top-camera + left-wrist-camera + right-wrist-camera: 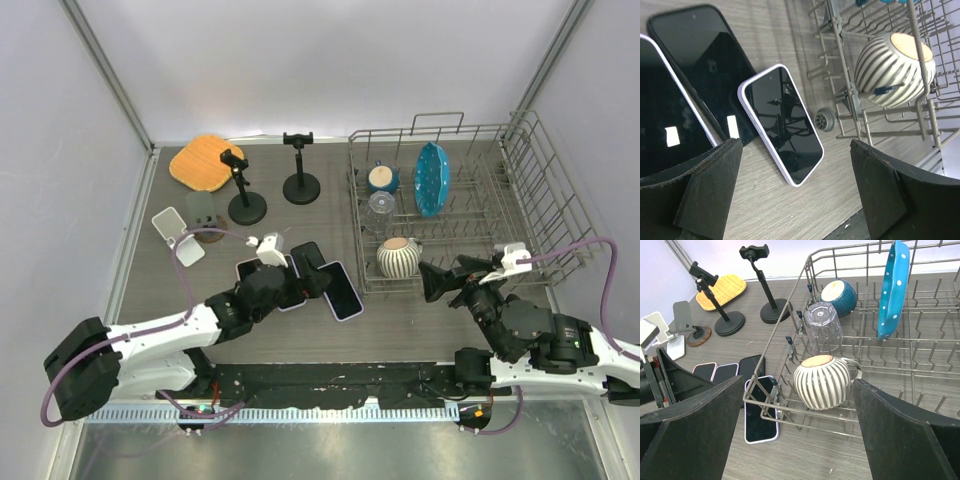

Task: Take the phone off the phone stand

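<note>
Several dark-screened phones lie flat on the table. One with a white edge (342, 291) lies nearest the rack, and also shows in the left wrist view (782, 122) and the right wrist view (760, 410). A black phone (700, 55) lies beside it. Two black clamp stands (245, 203) (300, 183) and two small desk stands, white (178, 235) and grey (205, 212), hold no phone. My left gripper (300, 280) (796, 160) is open and empty just above the phones. My right gripper (432, 280) (799, 385) is open and empty, by the rack's front corner.
A wire dish rack (520, 215) fills the right half, holding a striped mug (398, 257), a clear glass (382, 205), a blue bowl (381, 178) and a blue plate (432, 178). An orange woven mat (205, 160) lies at the back left. The rack's caster (823, 119) sits near the white-edged phone.
</note>
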Available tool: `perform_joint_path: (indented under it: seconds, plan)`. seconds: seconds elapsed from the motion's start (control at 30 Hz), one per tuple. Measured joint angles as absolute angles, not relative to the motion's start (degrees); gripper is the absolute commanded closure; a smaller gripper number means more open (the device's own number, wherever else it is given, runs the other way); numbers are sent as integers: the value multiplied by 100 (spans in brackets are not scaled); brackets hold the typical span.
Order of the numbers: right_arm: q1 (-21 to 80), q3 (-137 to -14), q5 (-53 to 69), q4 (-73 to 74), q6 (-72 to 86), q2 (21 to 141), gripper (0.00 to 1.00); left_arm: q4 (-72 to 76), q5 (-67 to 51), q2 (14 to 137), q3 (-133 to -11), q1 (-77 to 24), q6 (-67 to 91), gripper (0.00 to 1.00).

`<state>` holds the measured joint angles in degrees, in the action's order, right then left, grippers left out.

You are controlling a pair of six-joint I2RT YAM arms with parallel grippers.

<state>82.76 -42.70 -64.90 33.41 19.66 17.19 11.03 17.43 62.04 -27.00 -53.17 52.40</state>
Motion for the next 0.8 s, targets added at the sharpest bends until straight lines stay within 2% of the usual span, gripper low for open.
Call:
perform_joint_path:
  seconds: [0.13,0.3,0.57,0.8]
  plan:
    - [8276,-4246,-6504,3354,1966,1660,6,1485,1833,6351,-2379,-5505,5804,17]
    - [8276,-4244,-6530,3356,1966,1632,6,2134,1894,7126,-2316,-5747,6388,25]
    - [8276,-4217,-6560,3361,1968,1570,6,3035,1951,8237,-2231,-5918,7070,28]
    - [8322,-4215,-6646,3367,1968,1568,6,3446,2132,8630,-2228,-5979,7345,30]
